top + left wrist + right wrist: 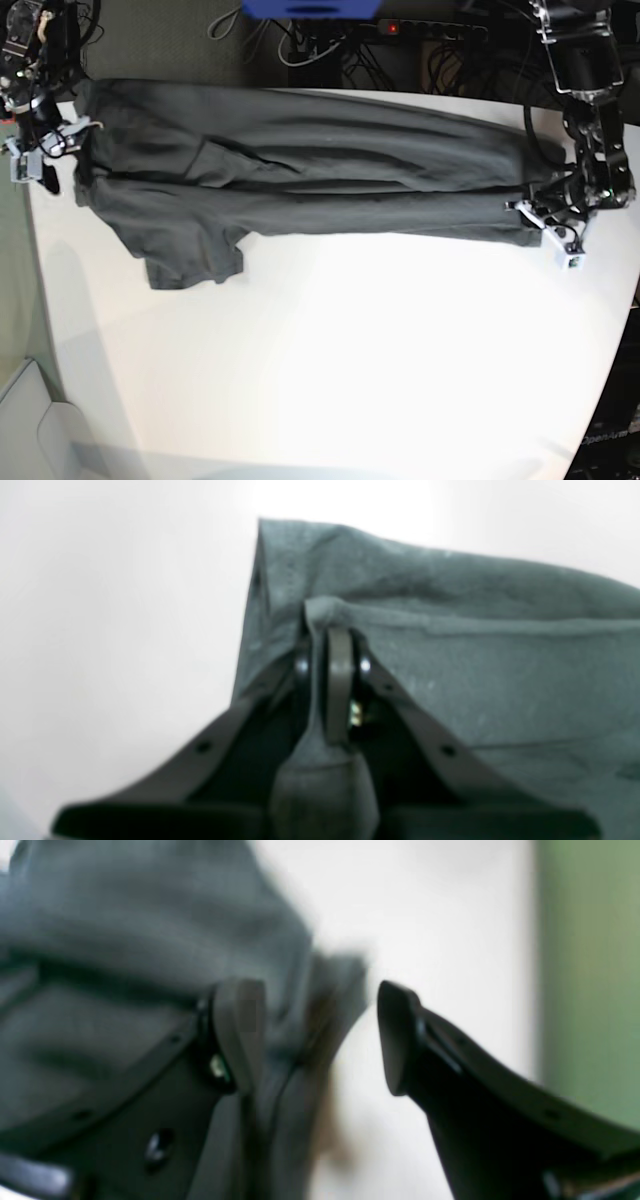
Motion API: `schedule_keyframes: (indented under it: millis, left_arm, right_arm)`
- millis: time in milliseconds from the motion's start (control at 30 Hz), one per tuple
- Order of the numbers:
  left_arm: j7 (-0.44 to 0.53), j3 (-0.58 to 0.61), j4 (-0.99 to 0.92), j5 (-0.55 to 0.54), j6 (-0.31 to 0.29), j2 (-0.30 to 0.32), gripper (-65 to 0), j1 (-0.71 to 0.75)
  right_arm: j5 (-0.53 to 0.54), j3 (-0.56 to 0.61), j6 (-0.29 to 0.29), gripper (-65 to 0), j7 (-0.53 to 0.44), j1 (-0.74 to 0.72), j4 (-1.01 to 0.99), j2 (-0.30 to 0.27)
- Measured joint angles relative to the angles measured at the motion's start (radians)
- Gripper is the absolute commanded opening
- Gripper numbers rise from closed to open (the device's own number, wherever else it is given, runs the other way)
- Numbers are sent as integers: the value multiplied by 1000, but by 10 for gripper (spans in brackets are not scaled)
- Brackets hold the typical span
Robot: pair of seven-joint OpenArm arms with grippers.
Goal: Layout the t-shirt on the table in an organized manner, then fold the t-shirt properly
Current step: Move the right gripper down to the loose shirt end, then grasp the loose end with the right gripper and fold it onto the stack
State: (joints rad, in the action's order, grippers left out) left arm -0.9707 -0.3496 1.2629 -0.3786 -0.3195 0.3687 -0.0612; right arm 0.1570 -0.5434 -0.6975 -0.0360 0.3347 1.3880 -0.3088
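Left gripper (334,652) with jaws pinched tight on a hem fold of the t-shirt (300,180), at 3 o'clock in the base view; right gripper (320,1035) at 9 o'clock, jaws spread wide, cloth against one finger. Shirt stretched lengthwise across the far half of the table (350,360)

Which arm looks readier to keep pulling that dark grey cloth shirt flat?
The left gripper: its jaws are pinched shut on the dark grey cloth t-shirt. The right gripper stands open, holding nothing.
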Motion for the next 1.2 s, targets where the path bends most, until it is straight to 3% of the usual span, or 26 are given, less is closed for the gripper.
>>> schedule_keyframes:
  millis: [100, 167, 267, 467, 567, 867, 1200]
  left_arm:
    - [0, 0, 0, 0, 0, 0, -610, 0]
    - [0, -1, 0, 0, 0, 0, -610, 0]
    - [3, -2, 0, 0, 0, 0, -610, 0]
    - [3, -2, -3, -4, -3, 0, -610, 2]
    - [2, -2, -2, -4, -3, 0, -610, 2]
    - [5, -3, -4, -4, -2, -3, -610, 2]
    - [4, -4, -5, -1, -3, -3, -610, 2]
  right_arm:
    - [6, -61, 3, -290, -11, -14, 74, 32]
    - [-1, -70, 3, -290, 33, -15, 112, 35]
    - [-3, -29, 3, -289, 196, -80, 154, 36]
    - [6, 140, -8, -289, 591, -377, 130, 37]
    - [-3, 190, -1, -289, 677, -479, 71, 40]
    - [-5, 265, 2, -289, 693, -640, -236, 55]
    - [-3, 267, 3, -289, 565, -661, -380, 55]
